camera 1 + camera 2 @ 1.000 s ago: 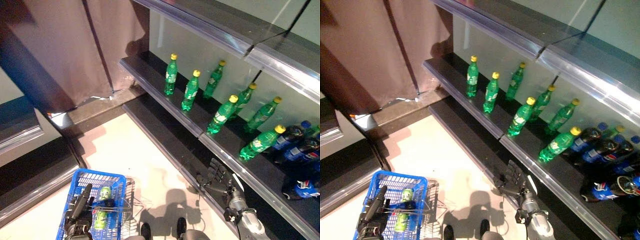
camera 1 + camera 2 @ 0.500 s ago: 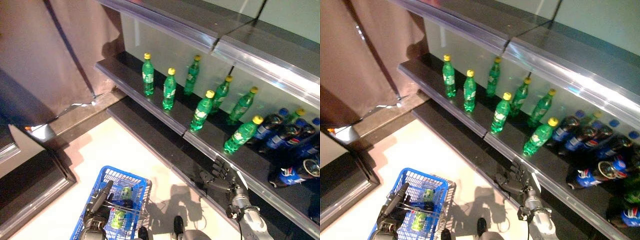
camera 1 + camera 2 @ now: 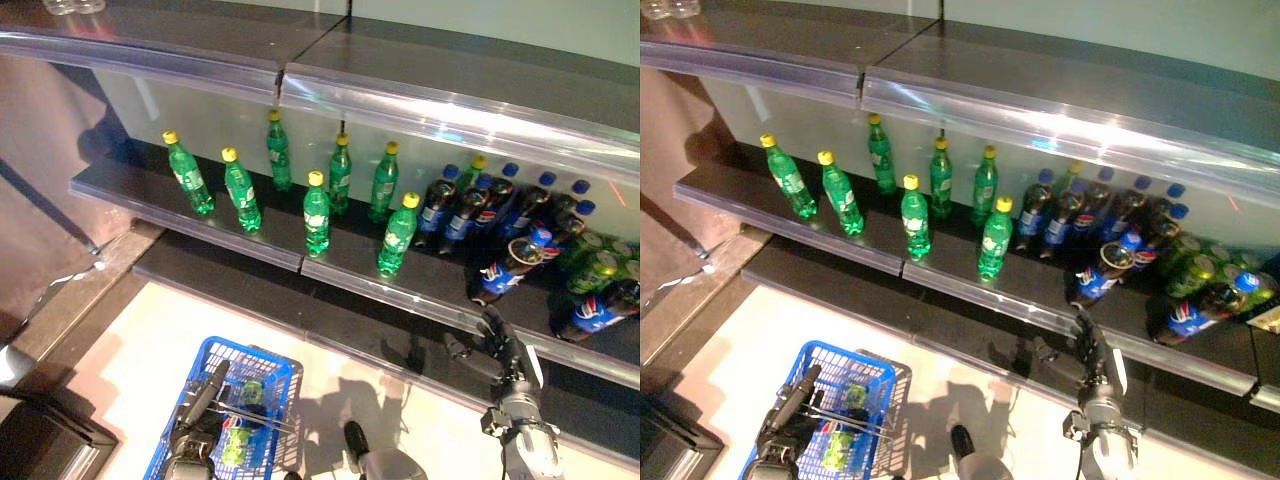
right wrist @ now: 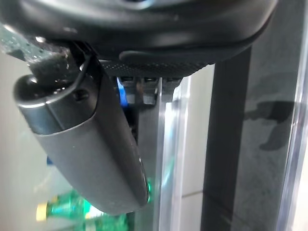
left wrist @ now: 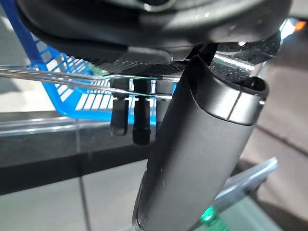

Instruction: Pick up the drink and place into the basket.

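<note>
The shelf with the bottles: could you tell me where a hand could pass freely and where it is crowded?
On the shelf, the green bottles stand apart, with bare gaps between them. The dark cola bottles at the right end are packed together, all standing upright. The right hand hangs below that crowded end.

Dark shelving w/ clear plastic front strips, pale back wall, cream floor, brownish panel at left.
</note>
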Available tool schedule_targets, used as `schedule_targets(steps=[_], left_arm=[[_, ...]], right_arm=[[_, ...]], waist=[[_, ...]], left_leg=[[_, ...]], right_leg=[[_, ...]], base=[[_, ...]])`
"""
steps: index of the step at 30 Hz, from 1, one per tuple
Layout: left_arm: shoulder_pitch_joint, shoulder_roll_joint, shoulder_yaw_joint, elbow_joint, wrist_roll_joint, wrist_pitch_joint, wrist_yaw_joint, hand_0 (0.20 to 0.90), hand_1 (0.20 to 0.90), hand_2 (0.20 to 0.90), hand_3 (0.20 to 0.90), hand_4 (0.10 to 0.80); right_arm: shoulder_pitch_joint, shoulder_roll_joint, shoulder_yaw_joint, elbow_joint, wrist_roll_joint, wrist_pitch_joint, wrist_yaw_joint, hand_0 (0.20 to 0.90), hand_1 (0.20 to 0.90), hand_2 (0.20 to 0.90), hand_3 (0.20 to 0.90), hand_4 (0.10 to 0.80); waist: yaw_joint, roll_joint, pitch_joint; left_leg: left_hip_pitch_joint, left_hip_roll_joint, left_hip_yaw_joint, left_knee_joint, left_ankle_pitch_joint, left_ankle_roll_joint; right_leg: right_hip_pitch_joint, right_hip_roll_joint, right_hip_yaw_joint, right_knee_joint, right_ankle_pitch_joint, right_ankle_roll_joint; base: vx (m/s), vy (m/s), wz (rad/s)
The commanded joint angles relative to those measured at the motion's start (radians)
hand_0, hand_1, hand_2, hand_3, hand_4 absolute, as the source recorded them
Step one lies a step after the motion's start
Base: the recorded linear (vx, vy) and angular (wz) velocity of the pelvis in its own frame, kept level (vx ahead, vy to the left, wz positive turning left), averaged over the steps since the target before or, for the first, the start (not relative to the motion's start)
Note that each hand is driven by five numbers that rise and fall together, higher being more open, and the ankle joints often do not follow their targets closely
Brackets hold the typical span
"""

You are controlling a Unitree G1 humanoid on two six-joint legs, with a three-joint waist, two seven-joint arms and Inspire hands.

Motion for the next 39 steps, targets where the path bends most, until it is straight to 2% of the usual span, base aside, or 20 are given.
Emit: schedule_targets(steps=[1,12,18,22,23,24,26,27,30,39], left_arm=[[-0.142,0.069,0.054,-0.188,0.015,-0.135,-0.146,0.3,0.3,0.3,0.2,0.1],[-0.116,0.067,0.063,-0.196,0.021,-0.108,-0.136,0.3,0.3,0.3,0.2,0.1],[-0.082,0.07,0.072,-0.202,0.012,-0.094,-0.153,0.3,0.3,0.3,0.2,0.1],[-0.12,0.083,0.046,-0.221,-0.006,-0.13,-0.15,0.3,0.3,0.3,0.2,0.1],[-0.149,0.089,0.028,-0.23,-0.017,-0.154,-0.139,0.3,0.3,0.3,0.2,0.1],[-0.154,0.09,0.027,-0.232,-0.018,-0.157,-0.138,0.3,0.3,0.3,0.2,0.1],[-0.193,0.098,0.004,-0.257,-0.04,-0.18,-0.124,0.3,0.3,0.3,0.2,0.1],[-0.196,0.098,0.0,-0.261,-0.041,-0.184,-0.122,0.3,0.3,0.3,0.2,0.1],[-0.204,0.102,-0.028,-0.3,-0.054,-0.214,-0.108,0.3,0.3,0.3,0.2,0.1],[-0.193,0.113,-0.057,-0.365,-0.097,-0.252,-0.096,0.3,0.3,0.3,0.2,0.1]], right_arm=[[-0.029,-0.072,-0.026,-0.128,-0.001,-0.119,-0.005,0.9,0.9,0.9,0.9,0.8],[-0.044,-0.075,-0.019,-0.132,-0.048,-0.116,-0.051,0.9,0.9,0.9,0.9,0.8],[-0.037,-0.085,-0.042,-0.157,-0.059,-0.129,-0.105,0.9,0.9,0.9,0.9,0.8],[-0.089,-0.102,-0.035,-0.161,-0.058,-0.18,-0.171,0.9,0.9,0.9,0.9,0.8],[-0.118,-0.107,-0.024,-0.163,-0.066,-0.202,-0.202,0.9,0.9,0.9,0.9,0.8],[-0.123,-0.108,-0.024,-0.164,-0.066,-0.205,-0.206,0.9,0.9,0.9,0.9,0.8],[-0.165,-0.123,-0.021,-0.185,-0.084,-0.238,-0.255,0.9,0.9,0.9,0.9,0.8],[-0.167,-0.125,-0.021,-0.19,-0.087,-0.242,-0.261,0.9,0.9,0.9,0.9,0.8],[-0.184,-0.16,-0.025,-0.243,-0.109,-0.259,-0.308,0.9,0.9,0.9,0.9,0.8],[-0.221,-0.215,-0.044,-0.292,-0.126,-0.313,-0.357,0.9,0.9,0.9,0.9,0.8]], waist=[[0.027,0.026,-0.122],[0.059,0.019,-0.127],[0.069,0.009,-0.1],[0.076,-0.007,-0.025],[0.076,-0.011,0.017],[0.076,-0.011,0.022],[0.076,-0.017,0.095],[0.075,-0.014,0.104],[0.08,-0.011,0.163],[0.093,0.007,0.249]], left_leg=[[-0.031,-0.062,-0.153,0.102,-0.124,0.036],[-0.025,-0.058,-0.173,0.094,-0.123,0.037],[-0.049,-0.044,-0.169,0.141,-0.139,0.038],[-0.169,-0.026,-0.177,0.271,-0.165,0.046],[-0.218,-0.021,-0.181,0.317,-0.169,0.048],[-0.23,-0.02,-0.183,0.329,-0.171,0.048],[-0.331,-0.017,-0.195,0.436,-0.181,0.052],[-0.345,-0.016,-0.2,0.457,-0.191,0.054],[-0.455,-0.024,-0.218,0.572,-0.209,0.059],[-0.613,-0.037,-0.229,0.705,-0.24,0.074]], right_leg=[[-0.023,0.019,-0.03,0.024,-0.027,0.058],[-0.012,0.013,-0.063,0.028,-0.039,0.054],[-0.03,-0.002,-0.083,0.072,-0.062,0.054],[-0.145,-0.017,-0.083,0.21,-0.099,0.05],[-0.186,-0.021,-0.084,0.252,-0.106,0.05],[-0.195,-0.022,-0.084,0.262,-0.108,0.05],[-0.272,-0.03,-0.083,0.344,-0.121,0.046],[-0.281,-0.029,-0.085,0.36,-0.13,0.045],[-0.356,-0.035,-0.087,0.439,-0.151,0.037],[-0.473,-0.035,-0.092,0.529,-0.171,0.023]], base=[[0.015,-0.015,-0.3],[0.048,-0.016,-0.04],[0.049,-0.006,0.11],[-0.166,-0.055,0.11],[-0.214,-0.041,0.03],[-0.271,-0.044,0.06],[-0.244,-0.039,0.15],[-0.197,-0.037,0.18],[-0.121,-0.02,0.15],[-0.074,0.009,0.04]])
